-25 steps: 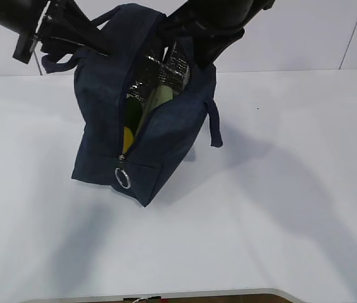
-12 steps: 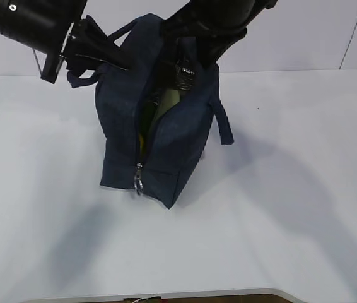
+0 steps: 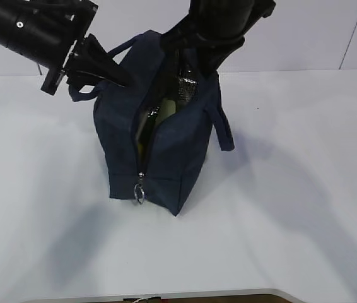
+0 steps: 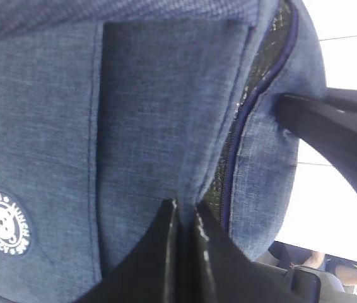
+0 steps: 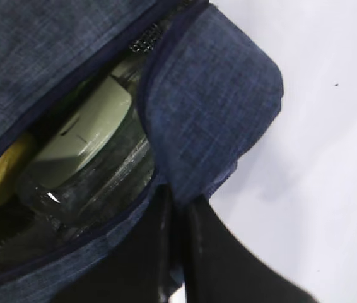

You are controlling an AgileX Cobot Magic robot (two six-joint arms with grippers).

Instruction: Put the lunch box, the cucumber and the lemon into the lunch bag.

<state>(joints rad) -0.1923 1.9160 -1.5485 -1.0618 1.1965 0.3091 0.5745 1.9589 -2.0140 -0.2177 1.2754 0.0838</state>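
The navy lunch bag [image 3: 172, 158] stands on the white table [image 3: 292, 189] with its top zipper open. My left gripper [image 4: 185, 205] is shut on a fold of the bag's fabric beside the opening [image 3: 123, 81]. My right gripper [image 5: 177, 192] is shut on the opposite rim of the lunch bag [image 5: 210, 107]. Inside, the lunch box [image 5: 87, 136] lies with its pale green lid facing out over the clear glass. The yellow lemon [image 5: 2, 173] shows beside it. The cucumber is hidden in the dark of the bag.
A metal ring pull [image 3: 139, 192] hangs at the low end of the zipper. One handle loop [image 3: 222, 123] droops on the bag's right side. A white wall rises behind the table.
The left arm has lowered its side of the bag's top. The bag has slid right on the table and its opening has narrowed, so less of the contents shows.
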